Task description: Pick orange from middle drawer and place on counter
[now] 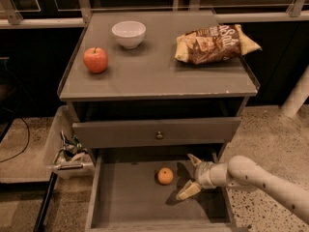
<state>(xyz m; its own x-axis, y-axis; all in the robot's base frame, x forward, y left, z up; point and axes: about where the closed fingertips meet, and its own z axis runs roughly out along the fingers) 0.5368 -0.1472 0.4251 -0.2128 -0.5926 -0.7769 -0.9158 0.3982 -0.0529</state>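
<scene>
The orange lies on the bare grey floor of the open middle drawer, near its middle and toward the back. My gripper is inside the drawer just right of the orange, open, with one fingertip near the back and one toward the front. It is not touching the fruit. My white arm comes in from the lower right. The grey counter tops the cabinet above.
On the counter are a red apple at the left, a white bowl at the back and a chip bag at the right. A closed drawer front with a brass knob sits above the open drawer. A bin stands at the left.
</scene>
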